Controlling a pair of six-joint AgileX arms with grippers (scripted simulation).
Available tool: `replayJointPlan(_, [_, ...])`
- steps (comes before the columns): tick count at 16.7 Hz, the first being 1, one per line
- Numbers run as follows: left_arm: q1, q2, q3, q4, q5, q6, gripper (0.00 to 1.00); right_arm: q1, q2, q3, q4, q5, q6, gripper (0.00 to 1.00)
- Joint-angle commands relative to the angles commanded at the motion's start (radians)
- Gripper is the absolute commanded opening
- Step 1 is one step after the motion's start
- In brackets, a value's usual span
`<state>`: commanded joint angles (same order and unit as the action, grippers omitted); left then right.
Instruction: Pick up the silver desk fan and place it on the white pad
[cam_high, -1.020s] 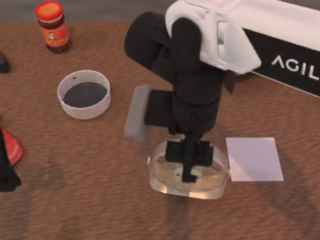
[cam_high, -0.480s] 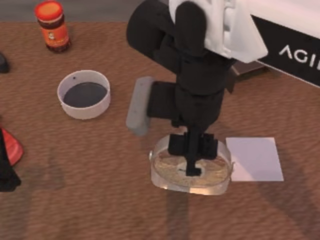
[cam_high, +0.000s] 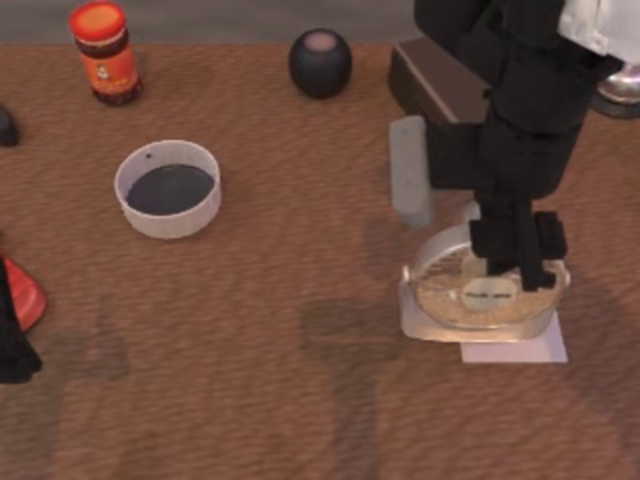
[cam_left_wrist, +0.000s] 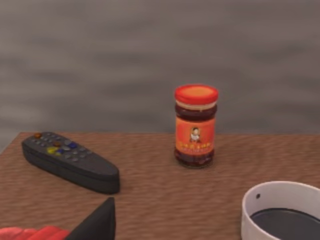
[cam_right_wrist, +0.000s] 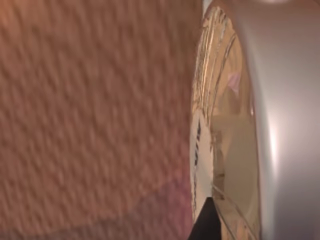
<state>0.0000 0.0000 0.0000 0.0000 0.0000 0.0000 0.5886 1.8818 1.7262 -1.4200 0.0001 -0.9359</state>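
Right gripper (cam_high: 515, 262) clamped on the silver desk fan (cam_high: 485, 295) from above, fingers closed over the top of the wire cage, at the desk's right side in the top view. Fan positioned directly over the white pad (cam_high: 512, 351), covering nearly all of it; only a strip of pad along the near edge and one corner left showing. Not possible to tell whether the fan base is resting on the pad or held just above it. Right wrist view filled by the fan's cage and shiny shell (cam_right_wrist: 235, 125) with brown desk (cam_right_wrist: 90, 100) beside it; no gap to the pad visible there. Left gripper (cam_high: 12, 345) parked at the desk's far left edge, beside a red object (cam_high: 25, 292); finger state not determinable. Judged status: pick-up and carry done, placement near complete. Remaining: confirm contact with the pad, release, retract upward. Bystanders noted: white bowl (cam_high: 168, 188), red-lidded jar (cam_high: 103, 52), remote control (cam_left_wrist: 70, 161).
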Motion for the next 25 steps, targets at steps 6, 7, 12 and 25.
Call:
replayJointPlan(6, [0.000, 0.000, 0.000, 0.000, 0.000, 0.000, 1.00, -0.136, -0.064, -0.083, 0.022, -0.001, -0.184, 0.00])
replayJointPlan(7, [0.000, 0.000, 0.000, 0.000, 0.000, 0.000, 1.00, -0.136, -0.064, -0.083, 0.022, -0.001, -0.184, 0.00])
replayJointPlan(12, [0.000, 0.000, 0.000, 0.000, 0.000, 0.000, 1.00, -0.135, -0.059, -0.117, 0.062, -0.002, -0.181, 0.00])
replayJointPlan(25, [0.000, 0.000, 0.000, 0.000, 0.000, 0.000, 1.00, -0.140, -0.052, -0.206, 0.157, -0.001, -0.187, 0.38])
